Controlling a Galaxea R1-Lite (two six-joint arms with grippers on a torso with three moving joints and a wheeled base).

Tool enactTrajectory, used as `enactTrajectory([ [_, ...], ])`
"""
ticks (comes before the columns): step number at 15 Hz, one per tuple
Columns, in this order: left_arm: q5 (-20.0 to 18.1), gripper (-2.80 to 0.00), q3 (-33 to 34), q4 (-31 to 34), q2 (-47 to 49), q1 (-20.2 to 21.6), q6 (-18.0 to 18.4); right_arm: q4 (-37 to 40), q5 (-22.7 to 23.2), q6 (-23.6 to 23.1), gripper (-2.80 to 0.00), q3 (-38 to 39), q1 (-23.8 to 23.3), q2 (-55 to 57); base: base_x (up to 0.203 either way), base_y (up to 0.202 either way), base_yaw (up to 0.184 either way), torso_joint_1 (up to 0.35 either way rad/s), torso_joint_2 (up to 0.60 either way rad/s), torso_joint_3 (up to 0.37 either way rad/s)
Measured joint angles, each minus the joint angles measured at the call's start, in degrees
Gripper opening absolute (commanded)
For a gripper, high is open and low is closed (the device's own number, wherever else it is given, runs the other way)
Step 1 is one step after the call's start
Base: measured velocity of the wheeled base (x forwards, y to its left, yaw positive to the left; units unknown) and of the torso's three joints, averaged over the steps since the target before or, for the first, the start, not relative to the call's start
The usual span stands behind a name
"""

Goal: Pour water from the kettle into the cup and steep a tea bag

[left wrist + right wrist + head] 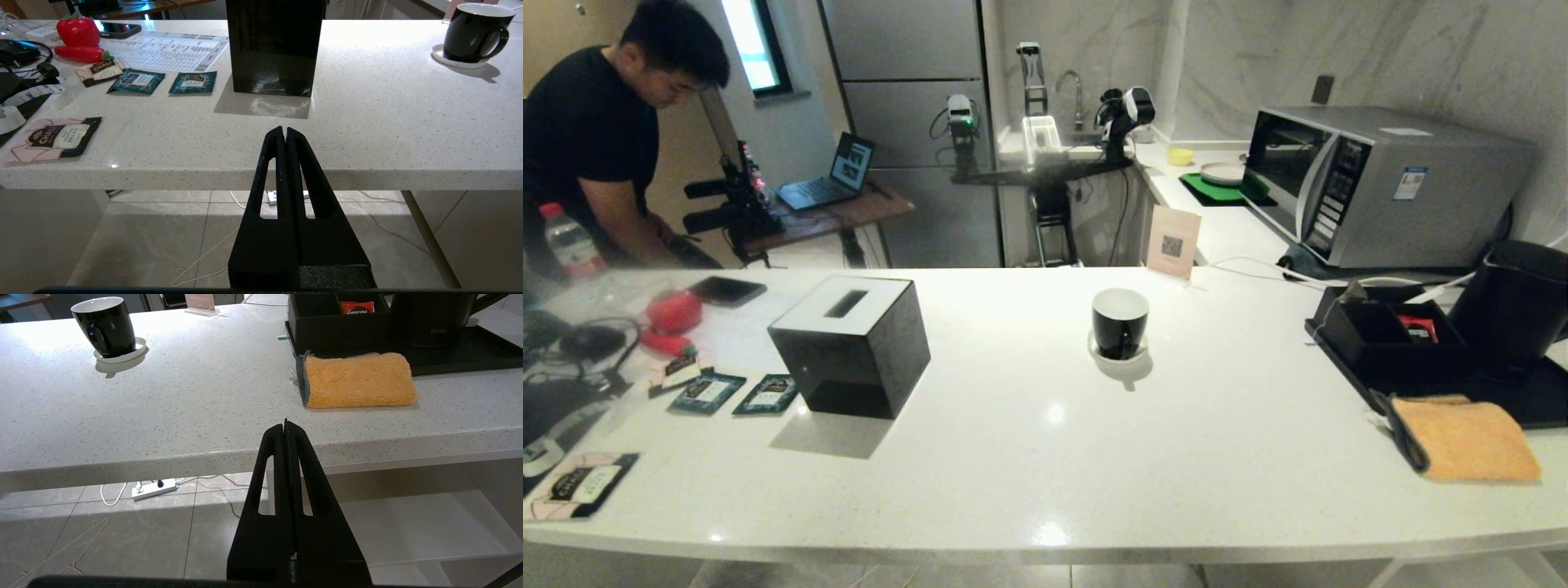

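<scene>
Head view: white speckled stone bench in a kitchen; glossy black cup on white saucer mid-bench, matte black kettle on a tray far right, microwave behind.
Left wrist: left claw pressed closed, empty, off the near edge; teal sachets left.
Right wrist: right claw closed, empty; fuzzy orange cloth beside the tray

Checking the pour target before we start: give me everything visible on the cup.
The cup is a small glossy black mug with a white inside and one small loop handle, ceramic by its look. It stands upright on a small white saucer near the middle of the white counter, apart from the tissue box on its left and the black tray with the kettle on its right. No contents show. Only the saucer touches it.
</scene>
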Motion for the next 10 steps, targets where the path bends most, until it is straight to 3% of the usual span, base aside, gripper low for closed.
enactTrajectory([
  [10, 0.0, -2.80, 0.0, 0.0, 0.0, 0.0, 0.0, 0.0, 0.0, 0.0, -2.80, 0.0, 0.0, 0.0, 0.000, 0.000, 0.000, 0.000, 0.00, 0.000],
])
